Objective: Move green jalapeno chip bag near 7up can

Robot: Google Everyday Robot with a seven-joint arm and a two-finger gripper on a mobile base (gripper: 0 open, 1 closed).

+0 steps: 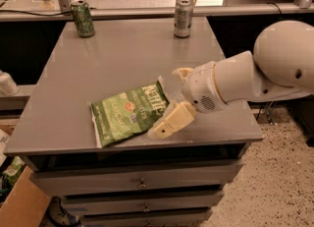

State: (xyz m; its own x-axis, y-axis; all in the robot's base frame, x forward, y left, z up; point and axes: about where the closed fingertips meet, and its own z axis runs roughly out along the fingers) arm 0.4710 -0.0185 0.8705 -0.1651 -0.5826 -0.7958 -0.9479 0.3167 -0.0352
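Observation:
The green jalapeno chip bag point(128, 115) lies flat near the front edge of the grey table point(122, 59), white "Kettle" lettering facing up. My gripper point(170, 99) is at the bag's right end, open, with one cream finger point(171, 121) by the bag's front right corner and the other point(182, 73) behind it. The fingers straddle the bag's right edge without closing on it. The 7up can point(183, 18), slim and pale silver-green, stands upright at the table's back edge, right of centre, far from the bag.
A darker green can point(82, 18) stands at the back left corner of the table. Drawers point(142, 184) sit under the tabletop. A counter rail point(147, 11) runs behind the table. A cardboard box point(19, 206) is on the floor at the lower left.

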